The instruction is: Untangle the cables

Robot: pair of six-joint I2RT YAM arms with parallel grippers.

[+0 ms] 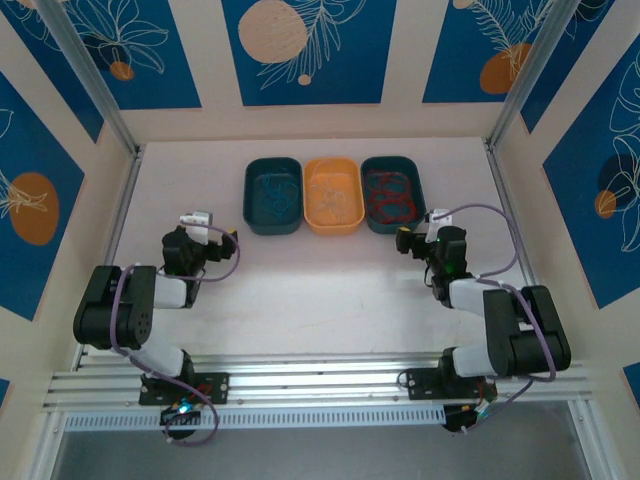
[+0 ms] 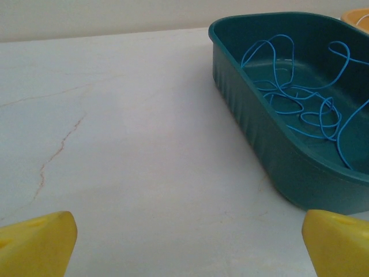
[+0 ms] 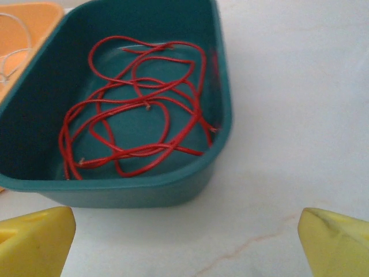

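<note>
- The left gripper (image 2: 187, 242) is seen with its yellow fingertips (image 2: 37, 242) spread wide apart over bare table (image 2: 144, 144); nothing is held between them.
- The right gripper (image 3: 184, 239) is likewise held wide apart and empty, just short of the near end of the right teal tray (image 3: 132, 193).
- The red cables (image 3: 138, 109) are found in that tray: thin wire laid in overlapping, crossing loops across its floor.
- The blue cables (image 2: 294, 92) are seen in the left teal tray (image 2: 253, 133), a loose bundle of small curls and longer arcs, some leaning up against the far wall.
- Between the two teal trays an orange tray (image 1: 333, 231) is placed, touching both or nearly so; the white cables (image 1: 334, 196) are faintly made out inside it.
- The three trays are lined up side by side at the far part of the table.
- A faint reddish vein is seen in the pale tabletop.
- Beyond the trays, the back wall (image 1: 305, 50) is covered with blue panels.
</note>
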